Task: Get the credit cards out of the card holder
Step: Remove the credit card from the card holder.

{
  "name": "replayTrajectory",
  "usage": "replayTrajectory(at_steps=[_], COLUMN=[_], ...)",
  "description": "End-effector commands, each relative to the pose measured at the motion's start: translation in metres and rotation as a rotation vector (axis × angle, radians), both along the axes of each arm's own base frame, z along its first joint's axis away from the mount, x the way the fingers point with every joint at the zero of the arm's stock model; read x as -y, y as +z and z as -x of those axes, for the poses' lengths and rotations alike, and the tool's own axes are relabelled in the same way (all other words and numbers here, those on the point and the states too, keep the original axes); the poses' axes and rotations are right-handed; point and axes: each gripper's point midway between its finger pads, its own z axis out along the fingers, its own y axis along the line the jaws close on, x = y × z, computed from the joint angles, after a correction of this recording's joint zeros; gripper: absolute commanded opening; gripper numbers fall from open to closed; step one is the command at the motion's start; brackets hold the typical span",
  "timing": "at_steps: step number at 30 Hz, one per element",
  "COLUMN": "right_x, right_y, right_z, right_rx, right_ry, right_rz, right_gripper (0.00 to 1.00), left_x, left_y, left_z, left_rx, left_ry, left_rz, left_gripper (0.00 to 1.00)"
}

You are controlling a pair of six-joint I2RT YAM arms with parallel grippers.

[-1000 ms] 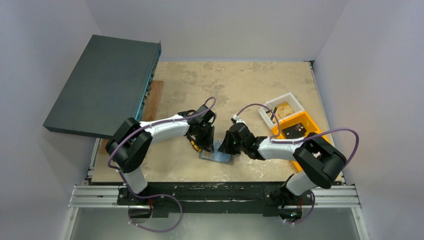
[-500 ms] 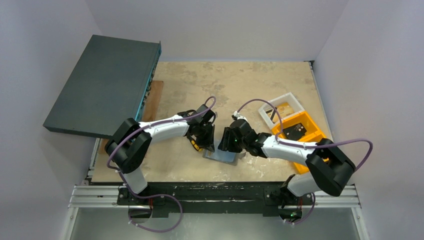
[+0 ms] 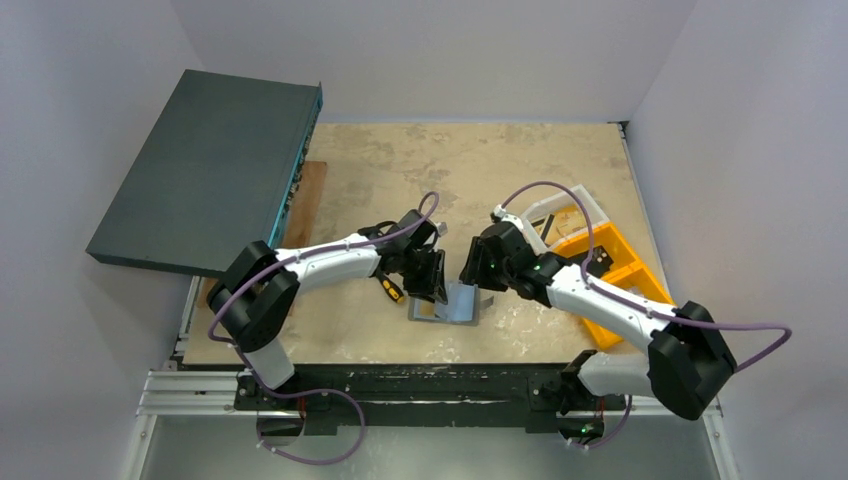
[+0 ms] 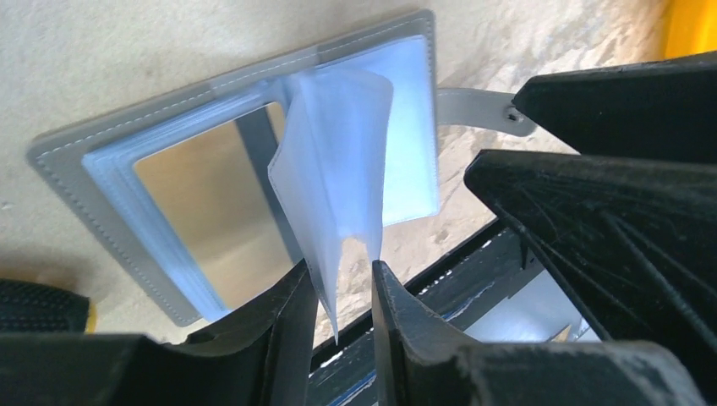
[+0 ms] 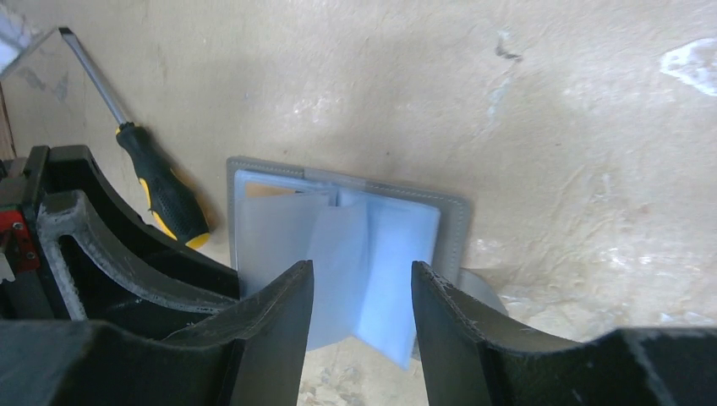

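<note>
The grey card holder [image 3: 432, 309] lies open on the table between my two grippers. Its pale blue plastic sleeves [image 4: 397, 127] are fanned, and one sleeve [image 4: 338, 169] stands up. A shiny tan card face [image 4: 211, 194] shows through the left-hand sleeve. My left gripper [image 4: 341, 271] is open by a narrow gap, and the raised sleeve's edge hangs loosely in it, against one finger only. My right gripper [image 5: 362, 271] hovers over the sleeves [image 5: 372, 262], open wide and gripping nothing. From above, the left gripper [image 3: 433, 284] and right gripper [image 3: 477, 276] flank the holder. The holder's closing tab [image 4: 478, 110] points to the right.
A black-and-yellow screwdriver [image 5: 161, 190] lies just left of the holder, under the left arm [image 3: 392, 288]. Orange bins [image 3: 622, 262] and a white tray [image 3: 570, 203] stand at the right. A large dark flat box [image 3: 210, 170] overhangs the table's left edge above a wooden board [image 3: 305, 200].
The right gripper opened and drew back up and to the right. The holder now lies open with a sleeve raised. The left gripper shifted right over it and eased apart.
</note>
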Motion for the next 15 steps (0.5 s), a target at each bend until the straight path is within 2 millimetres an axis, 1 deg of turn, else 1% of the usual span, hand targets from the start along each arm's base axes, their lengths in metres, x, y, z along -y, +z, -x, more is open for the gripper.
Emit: replayTrajectory(at_steps=[1,7,15], right_x=[0.021,0.034,0.044], right_y=[0.012,0.012,0.013], right_z=[-0.006,-0.004,-0.002], right_rx=[0.035,0.032,0.028], right_ry=[-0.039,-0.063,-0.089], right_rz=[0.026,0.033,0.040], right_gripper=[0.47,0.47,0.47], left_x=[0.030,0.047,0.064], left_y=[0.023,0.027,0.014], left_z=[-0.009,-0.012,-0.013], left_rx=[0.034,0.027,-0.026], left_ry=[-0.022,-0.042,-0.061], left_rz=[0.100,0.129,0.142], left_gripper=[0.31,0.38,0.42])
